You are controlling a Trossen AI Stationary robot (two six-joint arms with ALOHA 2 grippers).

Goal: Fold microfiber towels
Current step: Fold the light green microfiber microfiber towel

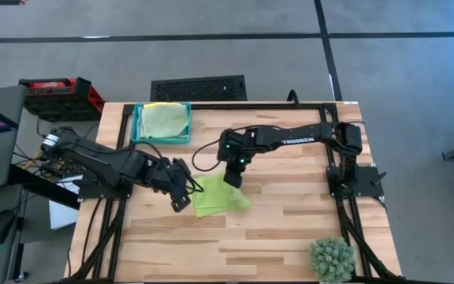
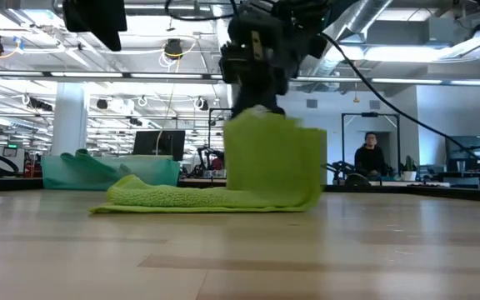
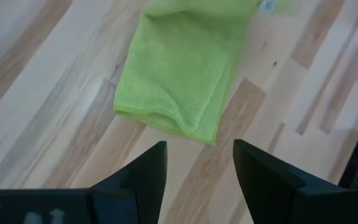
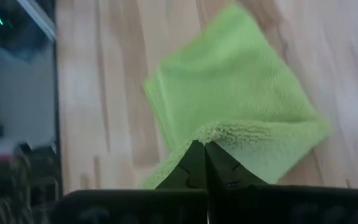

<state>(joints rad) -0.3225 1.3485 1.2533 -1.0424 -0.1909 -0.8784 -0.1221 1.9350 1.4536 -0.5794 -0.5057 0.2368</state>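
Now, nearest to the low camera, the lime green towel (image 2: 215, 196) lies in the middle of the wooden counter (image 1: 274, 237), with its thick folded part flat on the boards and one side lifted up like a small wall. The right gripper (image 4: 205, 163) has its fingers clenched on the fluffy edge of this raised flap and holds it above the folded layers. The left gripper (image 3: 197, 165) waits just beside the towel, high over the counter, with its fingers spread and grasping nothing. I think the risk is this: the cloth is soft and limp, so if the right gripper carries the flap across too fast or lets go too early, the flap can fall crooked and the edges will not meet. The pinch is only on a thin part of the edge, so the fabric could also slip out, and a pull to the side may drag the whole towel along the smooth wood, because nothing presses it down. The towel has a short, plush pile and rounded folds; the counter is made of pale, hard planks. Farther back, a teal tray (image 1: 138, 126) at the far left corner holds another folded cloth (image 1: 165, 118), yellow-green in colour, and a spiky plant (image 1: 333, 259) stands at the near right corner.
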